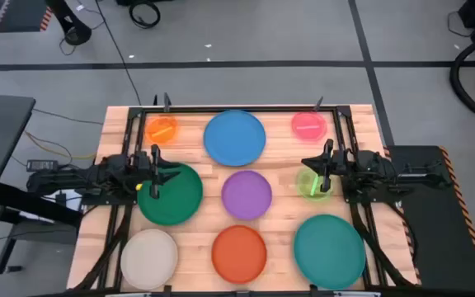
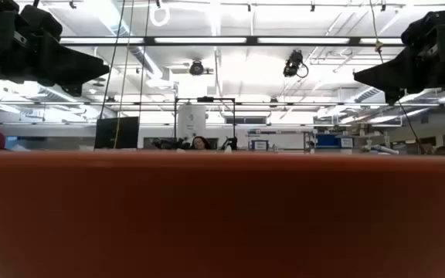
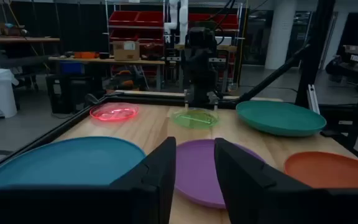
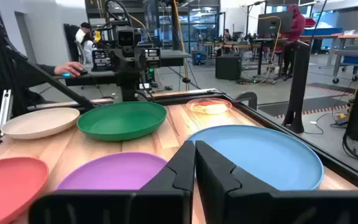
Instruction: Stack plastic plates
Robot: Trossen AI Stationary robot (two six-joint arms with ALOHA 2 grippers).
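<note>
Nine plastic plates [image 1: 246, 195] are lying singly across the counter [image 1: 196, 170], none stacked yet, which suggests sorting is only starting. The left tool [image 1: 153, 173] is hovering part-open and empty over the dark green plate [image 1: 171, 196]; the right tool [image 1: 326, 167] is waiting closed over the lime plate [image 1: 312, 184].

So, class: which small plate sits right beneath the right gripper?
The lime plate; the right gripper hangs over it, while the pink and orange small plates lie apart.

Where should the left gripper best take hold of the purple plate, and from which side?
Probably at its raised rim nearest the left gripper: the purple plate lies flat with bare wood around it, so one finger could go over the edge and one under.
</note>
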